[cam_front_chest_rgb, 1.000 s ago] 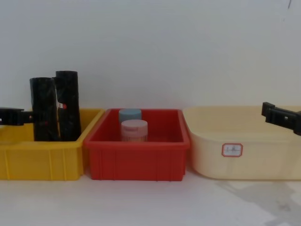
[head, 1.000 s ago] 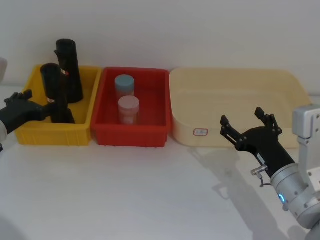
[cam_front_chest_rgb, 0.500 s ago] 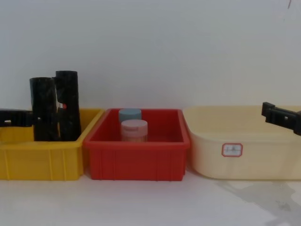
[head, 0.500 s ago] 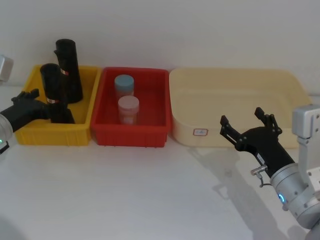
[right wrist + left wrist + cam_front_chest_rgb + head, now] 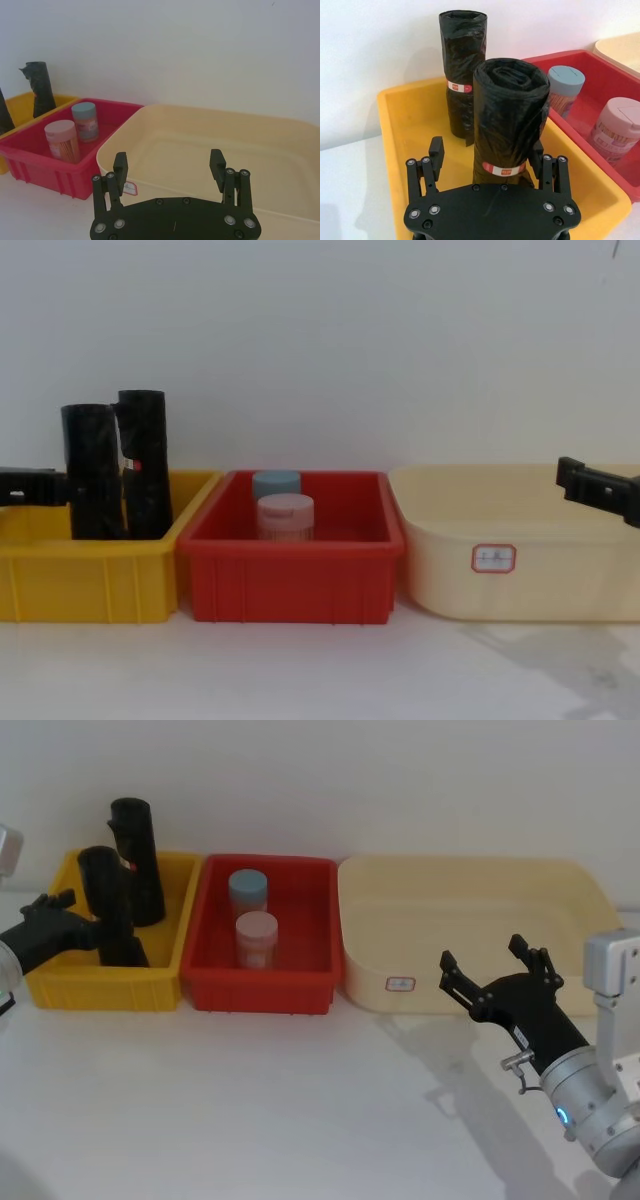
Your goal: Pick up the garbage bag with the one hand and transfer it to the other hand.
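Observation:
The garbage bag (image 5: 103, 895), a short thick black roll with a red-and-white label band, stands in the yellow bin (image 5: 60, 985). It also shows in the left wrist view (image 5: 510, 115) and the chest view (image 5: 92, 470). My left gripper (image 5: 97, 923) reaches in from the left and is open, straddling the roll's lower part (image 5: 487, 152). One finger is against the roll and the other stands a little apart from it. My right gripper (image 5: 483, 952) hovers open and empty in front of the cream tub (image 5: 560, 880).
A taller, slimmer black roll (image 5: 137, 860) stands behind the bag in the same bin. The red bin (image 5: 265, 992) in the middle holds a blue-lidded jar (image 5: 248, 892) and a pink-lidded jar (image 5: 256, 938). A white wall runs close behind the bins.
My left gripper has shifted slightly sideways, and the bag has leaned a touch to the left. The right arm has not moved.

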Motion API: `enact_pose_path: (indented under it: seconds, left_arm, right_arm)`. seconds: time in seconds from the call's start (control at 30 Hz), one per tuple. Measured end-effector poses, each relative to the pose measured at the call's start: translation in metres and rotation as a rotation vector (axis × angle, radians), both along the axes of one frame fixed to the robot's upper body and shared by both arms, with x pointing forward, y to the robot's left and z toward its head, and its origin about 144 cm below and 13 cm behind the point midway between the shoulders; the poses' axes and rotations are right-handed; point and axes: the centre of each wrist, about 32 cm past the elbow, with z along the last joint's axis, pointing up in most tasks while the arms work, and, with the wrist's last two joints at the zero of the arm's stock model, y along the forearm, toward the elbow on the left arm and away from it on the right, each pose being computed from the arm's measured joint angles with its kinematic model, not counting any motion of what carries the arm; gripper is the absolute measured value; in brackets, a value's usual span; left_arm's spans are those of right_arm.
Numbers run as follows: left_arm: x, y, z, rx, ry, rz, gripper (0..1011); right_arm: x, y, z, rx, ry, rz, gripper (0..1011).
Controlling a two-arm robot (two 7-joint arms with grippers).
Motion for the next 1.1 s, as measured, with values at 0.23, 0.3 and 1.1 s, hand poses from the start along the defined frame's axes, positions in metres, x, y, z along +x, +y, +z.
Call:
enact_pose_path:
  seconds: [0.23, 0.3, 1.1]
  left_arm:
    - [0.009, 0.005, 0.001, 0.007, -0.006, -0.024, 1000]
    - [0.013, 0.006, 0.001, 0.011, -0.006, -0.038, 1000]
    - [0.032, 0.014, 0.008, 0.049, -0.023, -0.103, 727]
  right_arm:
    - [0.000, 0.000, 0.000, 0.000, 0.000, 0.000, 1002]
    - [0.000, 0.000, 0.000, 0.000, 0.000, 0.000, 1001]
    - [0.000, 0.000, 0.000, 0.000, 0.000, 0.000, 1001]
